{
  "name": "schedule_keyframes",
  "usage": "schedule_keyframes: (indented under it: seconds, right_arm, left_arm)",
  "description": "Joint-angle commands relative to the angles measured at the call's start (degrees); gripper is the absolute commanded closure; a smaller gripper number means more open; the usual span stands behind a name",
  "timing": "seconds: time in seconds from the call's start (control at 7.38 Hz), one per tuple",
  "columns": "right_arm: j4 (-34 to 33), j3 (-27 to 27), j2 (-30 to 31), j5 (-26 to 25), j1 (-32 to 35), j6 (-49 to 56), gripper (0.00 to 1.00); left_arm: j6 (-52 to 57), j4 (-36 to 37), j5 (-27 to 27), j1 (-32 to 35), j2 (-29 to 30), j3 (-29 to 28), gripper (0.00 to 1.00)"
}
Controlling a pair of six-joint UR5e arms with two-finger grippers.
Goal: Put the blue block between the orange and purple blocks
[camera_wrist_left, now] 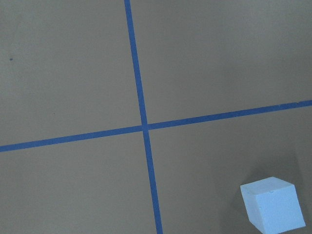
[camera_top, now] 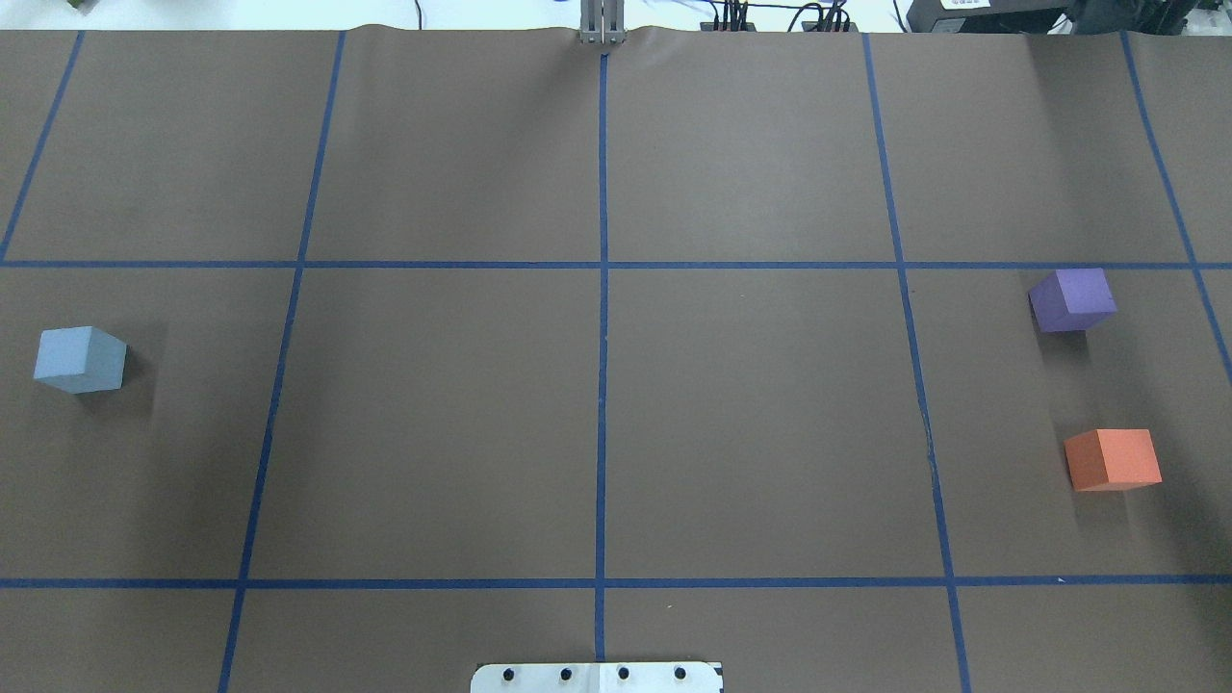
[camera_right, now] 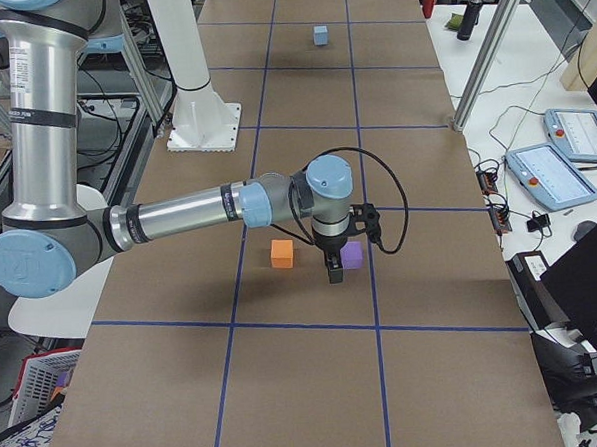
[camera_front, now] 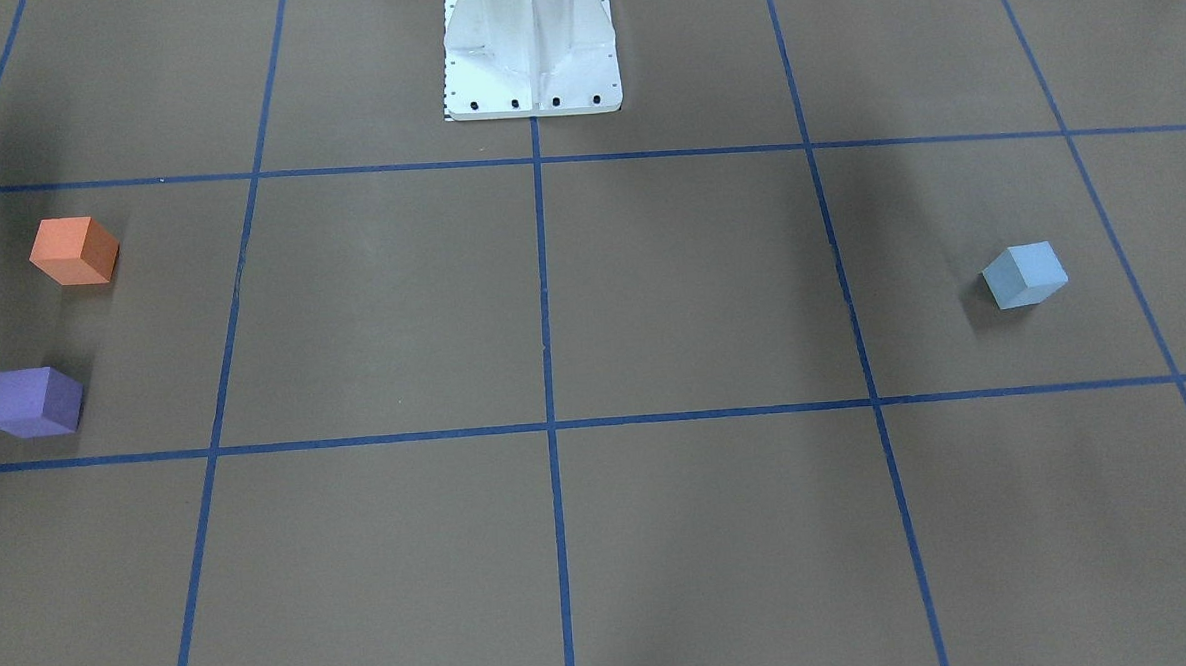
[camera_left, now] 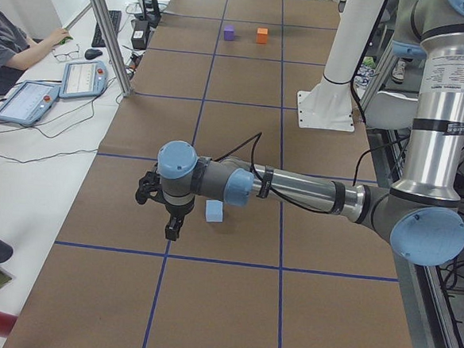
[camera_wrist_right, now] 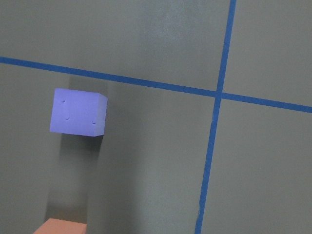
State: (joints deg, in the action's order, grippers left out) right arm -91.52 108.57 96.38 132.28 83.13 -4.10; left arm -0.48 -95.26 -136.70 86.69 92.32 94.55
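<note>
Blue block (camera_top: 80, 359): lying well out to the left of the base (camera_top: 597, 677), not yet gripped.
Orange block (camera_top: 1112, 459), purple block (camera_top: 1071, 299): sitting well out to the base's right, the gap between them waiting unfilled.
Left gripper (camera_left: 172, 230), right gripper (camera_right: 335, 272): hanging over those same sides; cannot tell how wide either is standing.
Whole task remaining.

From the left end, the left arm (camera_left: 294, 190) has its upper link upright, elbow bent and forearm level toward nine o'clock, with the left gripper (camera_left: 172, 232) hanging toward six. From the right end, the right arm (camera_right: 178, 218) reaches toward three o'clock, its right gripper (camera_right: 335, 274) pointing to six. Whether either gripper's jaws are parted cannot be told
</note>
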Motion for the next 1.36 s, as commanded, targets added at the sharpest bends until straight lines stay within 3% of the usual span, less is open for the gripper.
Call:
schedule_keyframes:
  seconds: [0.0, 0.54, 0.95, 1.22]
  right_arm:
    - [0.0, 0.1, -0.1, 0.0, -0.2, -0.3, 0.0]
    - [0.0, 0.2, -0.1, 0.0, -0.2, -0.3, 0.0]
    - [0.0, 0.2, 0.0, 0.0, -0.2, -0.3, 0.0]
    - [0.0, 0.2, 0.1, 0.0, -0.2, -0.3, 0.0]
  left_arm:
    - [-12.8, -4.2, -0.2, -11.2, 0.0, -1.0, 0.0]
    - [-42.7, -24.2, 2.2, -19.9, -4.9, -1.0, 0.0]
    - [-42.9, -24.9, 10.6, -27.8, -5.3, -1.0, 0.0]
    - [-42.7, -24.8, 12.0, -29.9, -6.2, -1.0, 0.0]
